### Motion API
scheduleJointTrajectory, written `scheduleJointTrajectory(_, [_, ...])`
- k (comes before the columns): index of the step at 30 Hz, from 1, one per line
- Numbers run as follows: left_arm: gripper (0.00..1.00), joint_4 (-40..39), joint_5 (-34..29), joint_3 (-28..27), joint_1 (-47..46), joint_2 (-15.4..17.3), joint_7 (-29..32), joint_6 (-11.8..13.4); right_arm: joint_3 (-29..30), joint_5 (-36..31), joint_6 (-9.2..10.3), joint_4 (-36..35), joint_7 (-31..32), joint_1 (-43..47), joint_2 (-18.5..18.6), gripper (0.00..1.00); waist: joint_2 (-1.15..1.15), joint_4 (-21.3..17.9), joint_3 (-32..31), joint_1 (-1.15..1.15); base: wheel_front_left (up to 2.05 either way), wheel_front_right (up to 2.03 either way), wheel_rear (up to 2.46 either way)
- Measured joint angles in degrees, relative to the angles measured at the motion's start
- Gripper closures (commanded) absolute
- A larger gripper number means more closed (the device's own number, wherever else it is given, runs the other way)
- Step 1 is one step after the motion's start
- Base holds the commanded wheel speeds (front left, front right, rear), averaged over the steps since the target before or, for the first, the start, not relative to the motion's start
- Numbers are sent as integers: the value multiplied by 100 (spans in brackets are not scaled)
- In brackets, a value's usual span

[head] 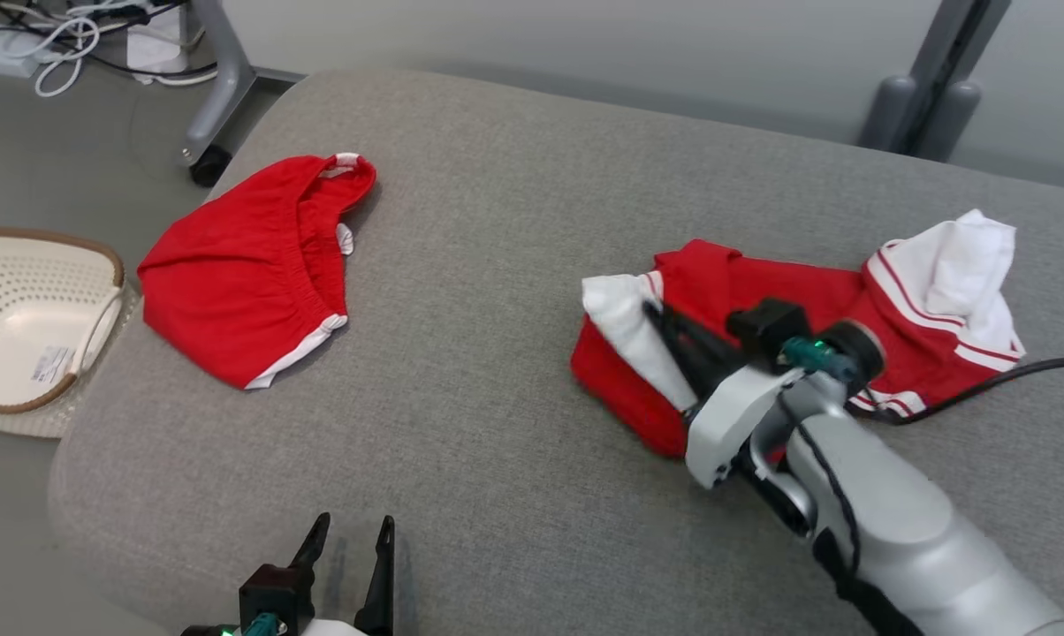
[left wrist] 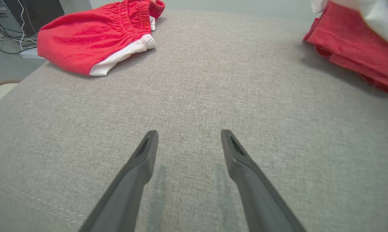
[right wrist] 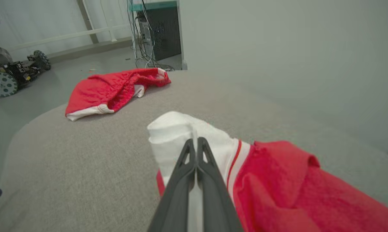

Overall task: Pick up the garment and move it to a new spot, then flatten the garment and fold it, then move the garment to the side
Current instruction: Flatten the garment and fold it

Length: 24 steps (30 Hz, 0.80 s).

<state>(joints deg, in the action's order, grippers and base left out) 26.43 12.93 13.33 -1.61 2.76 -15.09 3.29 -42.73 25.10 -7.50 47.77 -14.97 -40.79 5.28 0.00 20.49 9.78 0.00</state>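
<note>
The garment [head: 762, 296], a red top with white sleeves and striped trim, lies crumpled on the right of the grey cloth surface [head: 497, 265]. My right gripper [head: 654, 311] reaches onto its left end, jaws shut on the folded white sleeve [right wrist: 171, 132]. In the right wrist view the two fingers [right wrist: 184, 167] press together with a sliver of white cloth between them, and the red body of the garment [right wrist: 277, 187] trails off to the right. My left gripper [head: 351, 530] rests low near the front edge, open [left wrist: 189, 133] with only bare grey cloth between its fingers.
Red shorts with white hems [head: 249, 274] lie at the far left of the surface. A perforated cream basket [head: 19, 291] sits on the floor past the left edge. A black cable [head: 1009, 375] runs off to the right. A stand's caster [head: 209, 163] and loose cords lie behind.
</note>
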Motion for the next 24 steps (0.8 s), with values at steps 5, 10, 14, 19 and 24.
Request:
scheduleJointTrajectory(5, [0,21,-133,-170,58,0,0,-86,1171,-558,1,-1057,-2,197,270,100,0,-390,-241,0,0,0,0])
scheduleJointTrajectory(10, [0,31,-181,-212,142,-1,0,-165,2023,-969,1,-1757,-2,368,517,100,0,-853,-461,0,0,0,0])
scheduleJointTrajectory(14, [0,49,-170,-177,168,0,0,-192,2502,-1101,0,-2038,-2,562,624,100,0,-1199,-626,0,0,0,0])
scheduleJointTrajectory(19, [0,57,-148,-130,242,-1,0,-187,2989,-1136,0,-2142,-2,855,727,100,0,-1535,-788,0,0,0,0])
scheduleJointTrajectory(24, [0,65,-93,-122,259,0,0,-168,3150,-1147,1,-2157,-2,1338,801,100,0,-1756,-858,0,0,0,0])
